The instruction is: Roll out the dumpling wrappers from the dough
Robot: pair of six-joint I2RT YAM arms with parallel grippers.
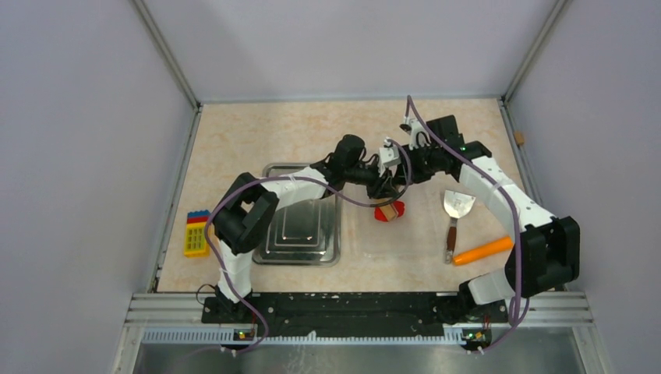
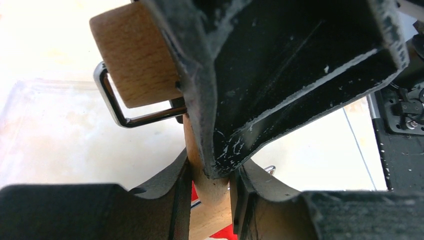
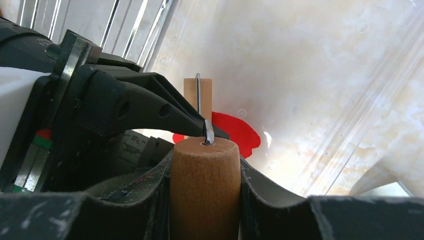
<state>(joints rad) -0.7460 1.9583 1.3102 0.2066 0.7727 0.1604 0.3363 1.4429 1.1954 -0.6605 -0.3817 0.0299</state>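
The dough [image 1: 383, 215] lies near the middle of the table [image 1: 257, 132], on a transparent mat [image 3: 350, 90]. It sits just right of the steel tray [image 1: 337, 234] and left of the spatula [image 1: 457, 204]. It reads as a flat, irregular red patch, and no neatly round wrapper is visible in any view. What appears to be the lower roller [image 2: 207, 227] of the rolling tool [image 3: 204, 200] rests on the dough, which puts the working surface where the material must thin out. I hold the tool with both claws. My left claw [image 2: 210, 172] is closed partway on the wooden handle [image 2: 206, 187], with a finger pressed to each side; I judge that this grip steers the tool. My right claw [image 3: 205, 165] is clamped around the upper roller [image 2: 135, 55], the thick wooden cylinder carried by the wire frame [image 2: 112, 102]. In my judgement this second grip adds downward load and keeps the tool from tipping. Both claws crowd the same short tool, so clearance between them is minimal. The carrot [image 1: 483, 251] at the near right and the toy blocks [image 1: 195, 232] at the near left lie well apart from the work. I judge the step in hand to be flattening; round discs are not yet made.
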